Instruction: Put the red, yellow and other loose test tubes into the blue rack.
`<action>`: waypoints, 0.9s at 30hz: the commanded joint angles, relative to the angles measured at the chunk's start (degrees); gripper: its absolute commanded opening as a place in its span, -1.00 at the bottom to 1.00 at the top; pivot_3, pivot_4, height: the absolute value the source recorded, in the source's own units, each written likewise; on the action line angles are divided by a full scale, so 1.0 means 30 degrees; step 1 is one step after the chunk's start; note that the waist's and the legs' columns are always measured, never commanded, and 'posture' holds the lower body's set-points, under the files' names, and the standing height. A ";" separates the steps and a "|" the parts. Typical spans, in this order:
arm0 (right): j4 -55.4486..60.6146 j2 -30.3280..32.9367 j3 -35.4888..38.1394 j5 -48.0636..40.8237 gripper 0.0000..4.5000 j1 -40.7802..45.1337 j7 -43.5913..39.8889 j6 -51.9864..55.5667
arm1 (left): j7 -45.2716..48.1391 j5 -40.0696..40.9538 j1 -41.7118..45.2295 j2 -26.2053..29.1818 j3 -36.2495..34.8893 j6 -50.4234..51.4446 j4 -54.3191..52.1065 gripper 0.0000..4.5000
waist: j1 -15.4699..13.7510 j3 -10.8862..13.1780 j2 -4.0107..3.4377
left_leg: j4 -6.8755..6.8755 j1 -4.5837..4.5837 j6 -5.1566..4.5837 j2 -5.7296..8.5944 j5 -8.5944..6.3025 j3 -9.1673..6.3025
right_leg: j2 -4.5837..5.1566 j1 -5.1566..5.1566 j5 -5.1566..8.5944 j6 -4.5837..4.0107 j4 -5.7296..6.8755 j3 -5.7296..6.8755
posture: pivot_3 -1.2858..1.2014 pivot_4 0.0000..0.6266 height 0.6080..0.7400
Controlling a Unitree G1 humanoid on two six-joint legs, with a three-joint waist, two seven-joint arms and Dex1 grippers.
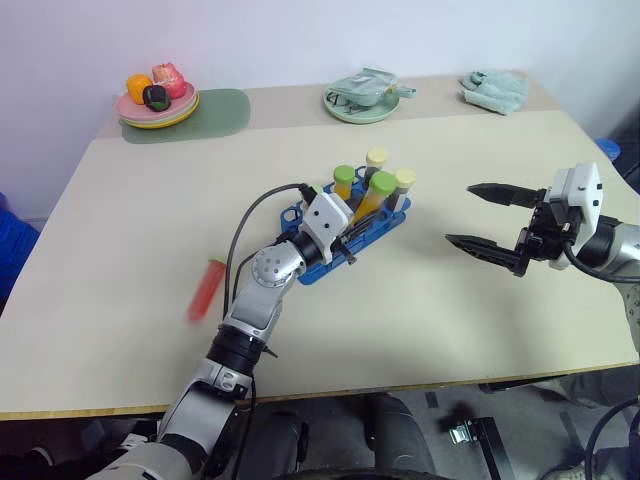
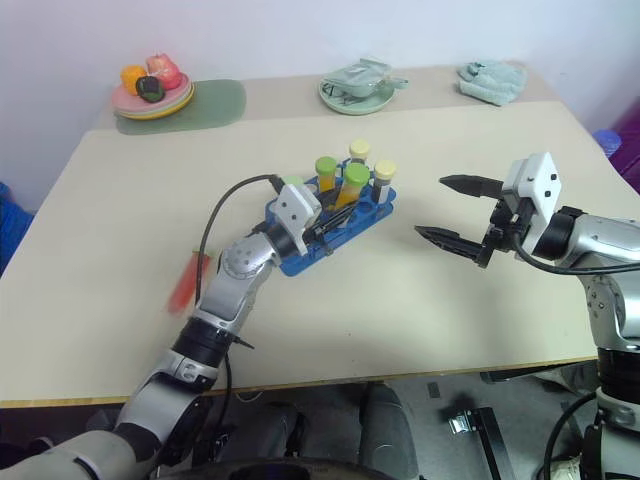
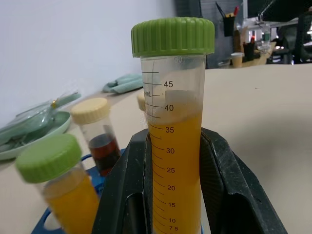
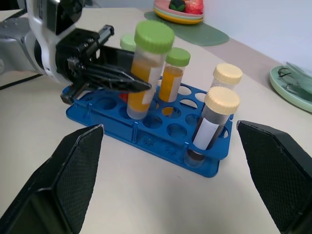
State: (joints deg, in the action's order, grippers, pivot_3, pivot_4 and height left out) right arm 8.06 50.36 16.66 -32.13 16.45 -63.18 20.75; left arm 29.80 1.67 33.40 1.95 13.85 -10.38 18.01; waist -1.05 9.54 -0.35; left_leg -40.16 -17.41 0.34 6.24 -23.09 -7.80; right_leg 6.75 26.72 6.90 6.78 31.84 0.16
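Near to far. My left gripper (image 4: 127, 80) has its jaws clamped on a green-capped tube of orange liquid (image 3: 173, 122), pinched around the middle of the barrel, cap uppermost. The tube's long axis stands close to upright, leaning slightly. Its foot looks to be at or just inside a hole on the near row of the blue rack (image 1: 385, 222); I cannot tell whether it is seated.

The relation that matters: the tube's axis against the hole directly beneath. I judge the next move wants the tube straight down, no sideways drift, then the jaws released.

Standing in the rack already: two more green-capped tubes (image 4: 173, 73) and two cream-capped ones (image 4: 214, 119).

One loose red tube (image 1: 208, 289) lies flat on the worktop at about 8 o'clock from the rack, long axis running roughly 12 to 6. My left arm is the nearer one to it.

My right gripper (image 1: 488, 222) hovers at 3 o'clock from the rack, well apart from it, jaws spread wide, holding nothing, pointed toward the rack.
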 commanded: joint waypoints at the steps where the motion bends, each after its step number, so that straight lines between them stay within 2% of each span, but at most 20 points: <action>1: 0.0516 0.0319 0.0573 -0.0251 1.00 0.0178 0.0168 0.0050 | -0.0451 -0.0239 0.0811 -0.0302 -0.0234 -0.1179 0.0665 -0.69 | 0.0007 0.0000 0.0000 | 0.0000 -0.0001 0.0000 0.0000 0.0000 0.0000 | 0.0000 0.0000 0.0000 0.0001 -0.0003 0.0000 | 0.03 -0.52 1.00; 18: 0.1096 0.0523 0.0858 -0.0369 1.00 0.0108 0.0742 0.0681 | -0.0817 -0.0660 0.1640 -0.1202 -0.0001 -0.3032 0.4077 -0.69 | -0.0026 0.0000 -0.0001 | 0.0005 -0.0003 -0.0001 0.0001 0.0000 -0.0001 | 0.0000 -0.0003 -0.0010 0.0016 -0.0029 0.0000 | 0.03 -0.52 1.00; 27: 0.1293 0.0616 0.0938 -0.0311 1.00 0.0071 0.0882 0.0776 | -0.0250 0.0476 0.1572 -0.1845 -0.0659 -0.1546 0.4201 -0.69 | -0.0440 -0.0003 0.0001 | 0.0002 0.0000 -0.0004 0.0002 0.0001 0.0003 | -0.0001 -0.0016 -0.0022 0.0028 -0.0050 0.0001 | 0.03 -0.52 1.00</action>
State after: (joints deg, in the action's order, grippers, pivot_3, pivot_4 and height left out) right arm 9.95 50.99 17.20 -32.34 16.24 -60.90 23.29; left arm 28.69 2.33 37.67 -3.23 12.32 -15.90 30.64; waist -2.37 9.54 -0.35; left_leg -40.16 -17.41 0.33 6.25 -23.09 -7.79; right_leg 6.74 26.67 6.82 6.87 31.67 0.16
